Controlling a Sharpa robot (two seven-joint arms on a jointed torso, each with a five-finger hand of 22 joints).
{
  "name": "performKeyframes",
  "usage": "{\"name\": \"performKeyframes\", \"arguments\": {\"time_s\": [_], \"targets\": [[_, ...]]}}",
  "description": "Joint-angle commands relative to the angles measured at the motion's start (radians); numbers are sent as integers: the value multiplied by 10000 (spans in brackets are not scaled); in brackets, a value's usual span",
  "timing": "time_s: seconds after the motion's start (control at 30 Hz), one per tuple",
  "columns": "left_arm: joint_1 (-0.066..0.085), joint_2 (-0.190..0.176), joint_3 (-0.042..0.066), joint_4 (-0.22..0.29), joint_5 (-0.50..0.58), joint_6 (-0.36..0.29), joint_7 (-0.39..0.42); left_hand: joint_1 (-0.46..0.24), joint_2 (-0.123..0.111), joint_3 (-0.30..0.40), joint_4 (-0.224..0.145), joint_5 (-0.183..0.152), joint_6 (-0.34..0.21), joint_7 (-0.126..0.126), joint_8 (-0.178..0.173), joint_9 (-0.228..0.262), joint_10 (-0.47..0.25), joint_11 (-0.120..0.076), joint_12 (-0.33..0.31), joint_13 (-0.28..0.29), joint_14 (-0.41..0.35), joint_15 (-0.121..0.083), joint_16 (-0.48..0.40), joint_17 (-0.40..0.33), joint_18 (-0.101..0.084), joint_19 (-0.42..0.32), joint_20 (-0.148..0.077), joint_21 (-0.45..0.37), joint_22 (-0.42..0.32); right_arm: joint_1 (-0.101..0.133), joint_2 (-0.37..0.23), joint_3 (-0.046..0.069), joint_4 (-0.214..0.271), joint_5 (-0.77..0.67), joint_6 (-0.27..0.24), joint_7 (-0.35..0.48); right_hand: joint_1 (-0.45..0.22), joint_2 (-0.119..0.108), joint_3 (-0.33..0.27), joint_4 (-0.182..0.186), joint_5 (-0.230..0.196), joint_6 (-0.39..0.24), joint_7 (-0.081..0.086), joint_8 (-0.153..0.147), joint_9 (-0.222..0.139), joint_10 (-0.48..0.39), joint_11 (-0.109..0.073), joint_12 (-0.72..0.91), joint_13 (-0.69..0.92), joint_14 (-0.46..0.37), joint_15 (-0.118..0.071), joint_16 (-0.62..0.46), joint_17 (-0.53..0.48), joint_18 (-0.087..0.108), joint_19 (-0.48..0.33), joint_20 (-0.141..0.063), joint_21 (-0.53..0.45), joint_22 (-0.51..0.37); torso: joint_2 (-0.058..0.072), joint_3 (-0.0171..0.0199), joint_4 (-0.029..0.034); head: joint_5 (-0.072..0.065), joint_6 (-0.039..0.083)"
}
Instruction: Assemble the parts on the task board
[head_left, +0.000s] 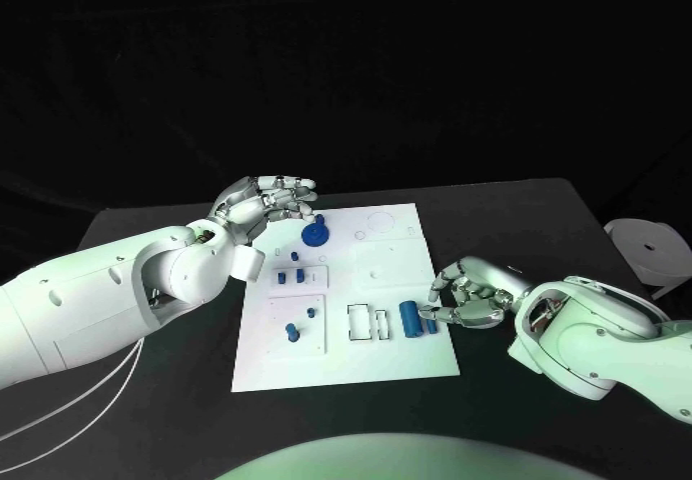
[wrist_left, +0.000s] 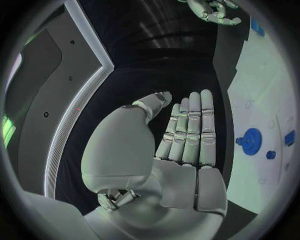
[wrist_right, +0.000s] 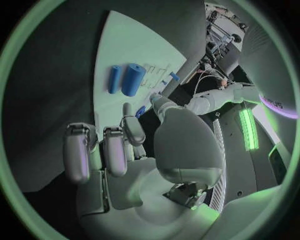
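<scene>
The white task board (head_left: 346, 345) lies in the middle of the black table. On it sit a blue disc with a knob (head_left: 317, 235), several small blue pieces (head_left: 296, 276), a thick blue cylinder (head_left: 410, 318) and a thin blue pin (head_left: 428, 322). My left hand (head_left: 267, 205) hovers over the board's far left corner, fingers stretched and together (wrist_left: 190, 130), holding nothing; the disc (wrist_left: 252, 141) lies beside it. My right hand (head_left: 464, 295) is at the board's right edge, fingers loosely curled, just beside the pin. Cylinder (wrist_right: 132, 79) and pin (wrist_right: 114, 79) lie beyond its fingertips (wrist_right: 128, 112), untouched.
A white stool stands beyond the table's far right edge. Empty outlined slots (head_left: 368, 322) lie left of the cylinder. Bare black table (head_left: 173, 215) surrounds the board on all sides.
</scene>
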Motion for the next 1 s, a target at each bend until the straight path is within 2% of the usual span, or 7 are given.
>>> {"name": "performKeyframes", "arguments": {"time_s": [0.03, 0.17, 0.33, 0.5, 0.73, 0.83, 1.0], "targets": [[1, -4, 7, 27, -25, 177, 60, 3, 84, -63, -23, 12, -56, 18, -64, -12, -84, 17, -56, 10, -41, 1, -53, 11, -5, -43, 2, -31, -15, -70, 128, 0, -47, -952, 274, -592, -104, 0, -56, 38, 55, -83, 15, 33, 17, -44, -15, -42, -48, 632, -38, 29, 477, -106, 601, 2, 4, 2275, 4, -13, 8, -40, -18], [0, -16, 7, 36, -25, 182, 55, 3, 84, -63, -23, 12, -56, 18, -64, -12, -84, 17, -56, 10, -41, 1, -53, 11, -5, -43, 2, -31, -15, -137, 277, -5, -136, -1211, 306, -677, -98, -3, -72, 51, 47, -87, 16, 32, 19, -55, -15, -57, -60, 630, -37, 26, 467, -103, 596, 2, -10, 2271, 14, -19, 23, -54, -5], [-1, -33, 7, 45, -25, 188, 55, -15, 94, -72, -12, 12, -54, 19, -68, -10, -89, 19, -54, 15, -47, 5, -52, 25, -3, -44, 8, -43, -19, -219, 467, -10, -246, -1459, 286, -722, -70, -5, -103, 75, 34, -91, 16, 35, 24, -46, -16, -41, -33, 632, -36, 32, 483, -112, 610, 3, 29, 2282, 16, -2, -5, -5, -23], [-1, -46, 7, 57, -25, 205, 47, -15, 94, -72, -12, 12, -54, 19, -68, -10, -89, 19, -54, 15, -47, 5, -52, 25, -3, -44, 8, -43, -19, -306, 694, -12, -388, -1621, 289, -778, -62, -4, -107, 77, 34, -90, 15, 36, 26, -48, -16, -45, -36, 631, -36, 31, 480, -110, 608, 3, 23, 2280, 21, 2, 1, 25, -53], [-1, -73, 7, 69, -24, 233, 20, -15, 94, -72, -12, 12, -54, 19, -68, -10, -89, 19, -54, 15, -47, 5, -52, 25, -3, -44, 8, -43, -19, -429, 951, -14, -626, -1644, 377, -869, -51, 21, -151, 142, 41, -91, 17, 42, 34, -48, -14, -41, -17, 624, -35, 19, 451, -104, 595, 5, -8, 2271, 24, -7, 26, 37, -106], [-1, -88, 7, 74, -24, 234, 17, -15, 94, -72, -12, 12, -54, 19, -68, -10, -89, 19, -54, 15, -47, 5, -52, 25, -3, -44, 8, -43, -19, -492, 1050, -14, -705, -1654, 424, -904, -51, 25, -164, 159, 41, -93, 17, 43, 36, -49, -14, -42, -15, 623, -34, 18, 449, -102, 592, 5, -15, 2269, 20, -11, 1, 77, -120], [-1, -104, 7, 83, -24, 238, 13, -15, 94, -72, -12, 12, -54, 19, -68, -10, -89, 19, -54, 15, -47, 5, -52, 25, -3, -44, 8, -43, -19, -583, 1209, -15, -833, -1703, 490, -976, -46, 36, -204, 211, 38, -95, 17, 46, 42, -49, -12, -40, -1, 621, -33, 15, 441, -104, 594, 6, -8, 2272, 14, -14, -1, 104, -119]]}}
